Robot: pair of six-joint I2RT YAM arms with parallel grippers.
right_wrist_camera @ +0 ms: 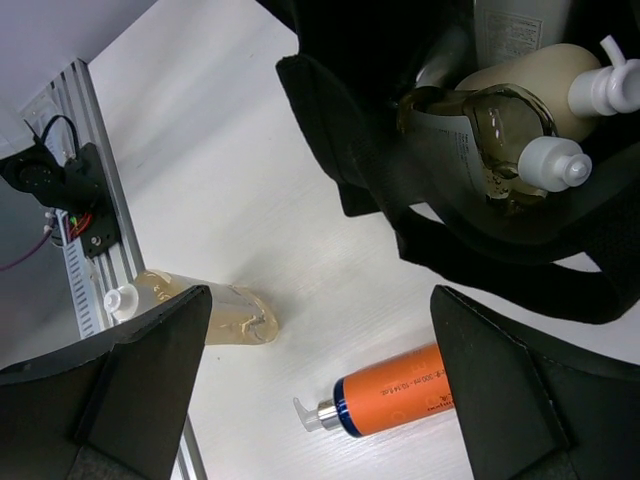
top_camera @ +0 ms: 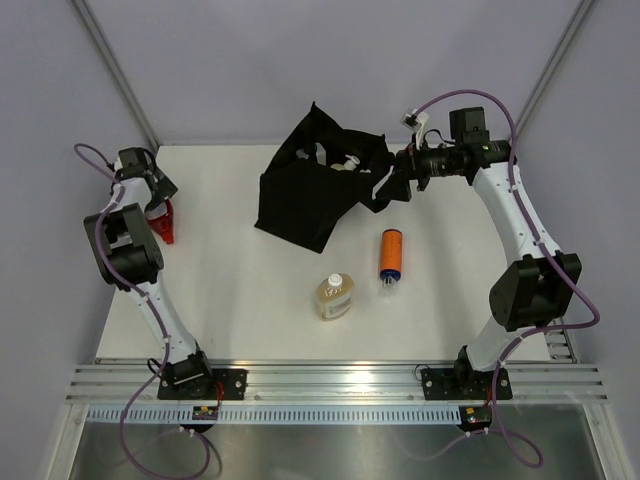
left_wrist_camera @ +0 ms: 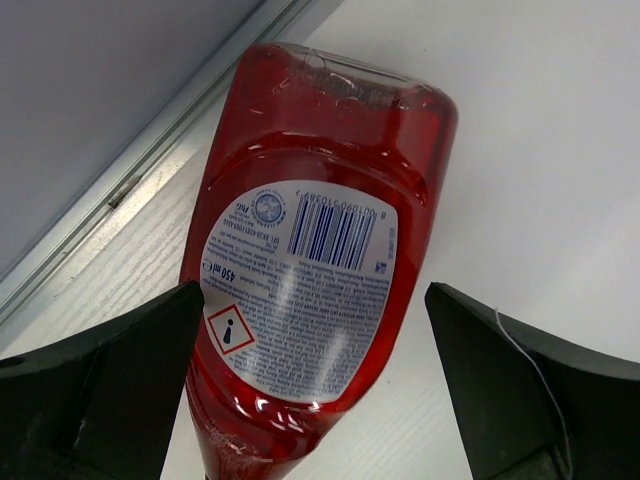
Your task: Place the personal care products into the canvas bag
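Bottles (right_wrist_camera: 528, 88) inside canvas bag (top_camera: 298, 200)

The black canvas bag (top_camera: 305, 190) sits open and slumped. Inside it lie a clear amber bottle (right_wrist_camera: 480, 140) with a white cap and a cream pump bottle (right_wrist_camera: 530, 80). On the bag's near side lie an orange cylinder bottle (top_camera: 391, 253), pump end pointing away from the bag, and a squat amber bottle (top_camera: 334, 297). A translucent red bottle (left_wrist_camera: 310, 260) with a white barcode label is well left of the bag.

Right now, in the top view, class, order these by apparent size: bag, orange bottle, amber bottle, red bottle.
1. Bag
2. Orange bottle and amber bottle: about alike, so tied
Red bottle: mostly hidden, so unranked
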